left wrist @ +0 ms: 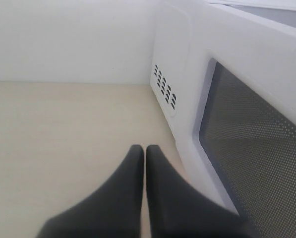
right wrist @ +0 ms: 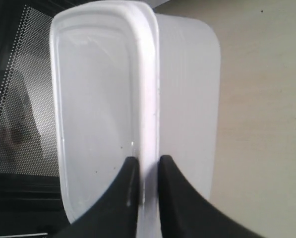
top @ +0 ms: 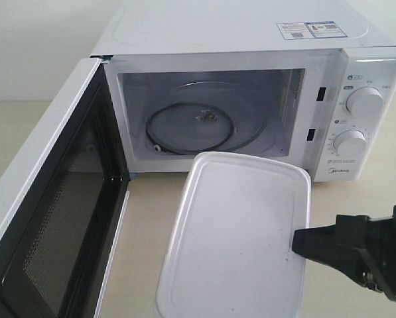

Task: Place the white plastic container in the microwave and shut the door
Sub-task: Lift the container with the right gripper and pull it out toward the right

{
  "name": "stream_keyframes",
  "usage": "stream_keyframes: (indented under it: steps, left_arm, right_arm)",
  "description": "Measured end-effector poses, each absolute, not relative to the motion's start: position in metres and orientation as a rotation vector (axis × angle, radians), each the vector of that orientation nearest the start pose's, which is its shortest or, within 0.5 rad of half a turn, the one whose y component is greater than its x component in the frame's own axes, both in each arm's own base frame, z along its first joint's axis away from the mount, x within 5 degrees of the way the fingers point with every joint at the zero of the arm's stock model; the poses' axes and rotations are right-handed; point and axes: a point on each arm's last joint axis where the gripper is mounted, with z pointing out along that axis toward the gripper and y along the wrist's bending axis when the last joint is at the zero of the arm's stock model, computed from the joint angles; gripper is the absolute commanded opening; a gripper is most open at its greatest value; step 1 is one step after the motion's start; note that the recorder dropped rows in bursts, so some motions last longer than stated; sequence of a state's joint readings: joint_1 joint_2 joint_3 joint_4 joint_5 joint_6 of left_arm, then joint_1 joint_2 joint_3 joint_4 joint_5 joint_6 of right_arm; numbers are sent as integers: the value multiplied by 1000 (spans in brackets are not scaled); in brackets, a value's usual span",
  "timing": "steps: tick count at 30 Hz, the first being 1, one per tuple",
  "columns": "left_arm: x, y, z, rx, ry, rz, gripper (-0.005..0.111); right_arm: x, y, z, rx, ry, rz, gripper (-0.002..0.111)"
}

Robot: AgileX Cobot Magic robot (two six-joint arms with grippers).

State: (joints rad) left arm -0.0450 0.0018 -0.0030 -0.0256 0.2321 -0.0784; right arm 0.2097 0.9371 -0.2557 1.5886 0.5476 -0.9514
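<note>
White plastic container (top: 237, 238) sits outside the microwave (top: 217, 26) in the ext. view, just in front of the open cavity, lid side facing the camera, long axis running toward the opening. Door (top: 45, 199) is swung wide open on the left w/ its dark mesh window (top: 58, 232) showing. Glass turntable (top: 204, 122) inside is bare. Two round dials (top: 365, 101) on the right panel, sticker (top: 310, 29) on top. Right gripper (top: 297, 242) comes in from the lower right, black tip on the container's right-hand rim. Can't tell if the box touches the table (top: 144, 238) or hangs above it

Left wrist view: left gripper (left wrist: 145, 151) has both fingers pressed together w/ nothing between them, above the pale table (left wrist: 63, 124). Just beside it is the door's outer face (left wrist: 237, 64) w/ mesh window (left wrist: 257, 163); microwave side wall w/ vent slots (left wrist: 165, 87) behind

Right wrist view: right gripper (right wrist: 148, 163) is clamped on the container's (right wrist: 98, 99) lid rim, one finger each side of the edge, narrow gap filled by plastic. Door mesh (right wrist: 24, 99) lies beyond the box on one side, table (right wrist: 262, 124) on the other
</note>
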Motion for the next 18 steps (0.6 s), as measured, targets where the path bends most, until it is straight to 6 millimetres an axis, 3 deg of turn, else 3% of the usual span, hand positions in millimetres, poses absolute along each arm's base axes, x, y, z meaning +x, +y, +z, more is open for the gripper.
stream_keyframes:
  steps: [18]
  left_arm:
    - [55, -3, 193, -46, 1715, -115, 4]
  right_arm:
    - [116, 44, 228, 567, 2094, 858, 0]
